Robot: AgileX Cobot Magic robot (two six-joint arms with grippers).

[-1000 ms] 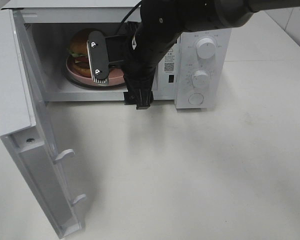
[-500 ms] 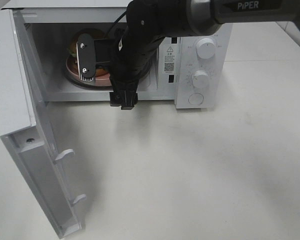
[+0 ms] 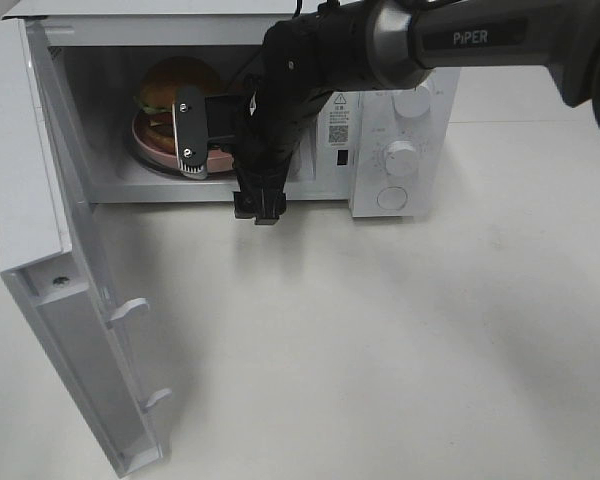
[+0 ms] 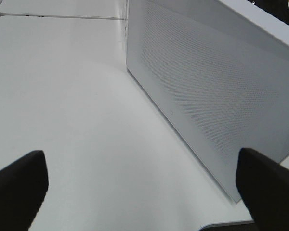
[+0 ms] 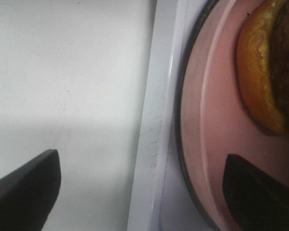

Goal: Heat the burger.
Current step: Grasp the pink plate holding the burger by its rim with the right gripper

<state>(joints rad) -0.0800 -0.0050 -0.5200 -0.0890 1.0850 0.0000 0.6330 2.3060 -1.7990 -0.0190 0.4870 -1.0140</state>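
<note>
The right gripper [image 5: 142, 192] stands at the mouth of the open microwave [image 3: 400, 110] with its jaws spread wide and nothing between them. One finger is over the pink plate [image 5: 212, 120] and the other is outside, over the white table [image 5: 62, 72]. Whether the inner finger touches the plate cannot be told. The burger [image 5: 267, 72] sits on that plate just beyond the fingertips, deeper in the cavity, and no part of the gripper rests on it. The left gripper [image 4: 144, 192] is also released and empty, with only bare table between its fingers and a white perforated panel [image 4: 207, 86] ahead of it. The burger looks light and soft. Its domed, glossy bun would probably dent under a firm pinch, and its stacked layers of lettuce and filling could shear sideways or slide apart if squeezed from the flanks. The glossy crown also offers little purchase. The safer hold is likely the plate, which looks stiff and smooth and whose raised rim, nearest the gripper, gives the jaws a firm edge. Even so, a smooth rim may slip in a shallow grip, and any tilt could send the burger sliding across it. With the food apparently seated inside, the door [image 3: 40, 200] beside the gripper seems the next concern.
</note>
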